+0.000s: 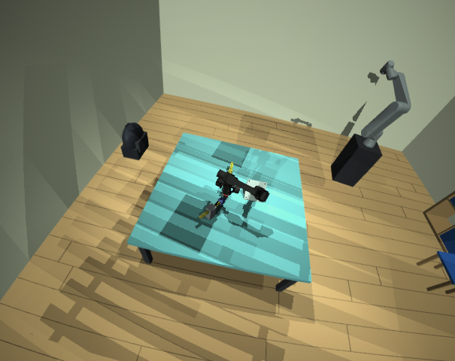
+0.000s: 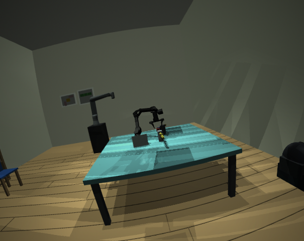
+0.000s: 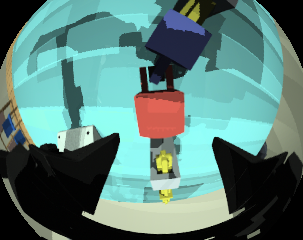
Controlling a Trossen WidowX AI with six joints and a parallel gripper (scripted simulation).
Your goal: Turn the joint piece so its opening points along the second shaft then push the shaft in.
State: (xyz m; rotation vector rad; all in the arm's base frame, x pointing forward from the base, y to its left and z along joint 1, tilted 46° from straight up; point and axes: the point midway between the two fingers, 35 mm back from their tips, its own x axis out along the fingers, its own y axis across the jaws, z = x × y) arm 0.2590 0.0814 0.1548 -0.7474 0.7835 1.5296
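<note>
My gripper (image 1: 225, 190) (image 2: 158, 126) (image 3: 169, 140) is open and empty above the red joint piece (image 1: 225, 195) (image 2: 158, 128) (image 3: 160, 114), fingertips wide on either side. In the wrist view the red piece's prongs straddle the tongue of a blue part (image 1: 221, 201) (image 3: 178, 40) on the first yellow shaft (image 1: 203, 214) (image 3: 197, 10), held by the first block (image 1: 210, 210). The red piece's body points roughly along the second yellow shaft (image 1: 231, 167) (image 2: 162, 135) (image 3: 165, 195), which passes through the second block (image 2: 160, 138) (image 3: 165, 184). The red piece's opening and how near the shaft tip is are hidden.
The arm's white base plate (image 1: 250, 185) (image 3: 78, 138) is on the turquoise table (image 1: 274, 248) (image 2: 120, 160). A grey panel (image 2: 140, 140) stands at its base. A second grey arm (image 1: 386, 116) (image 2: 93, 109) stands on a pedestal off the table.
</note>
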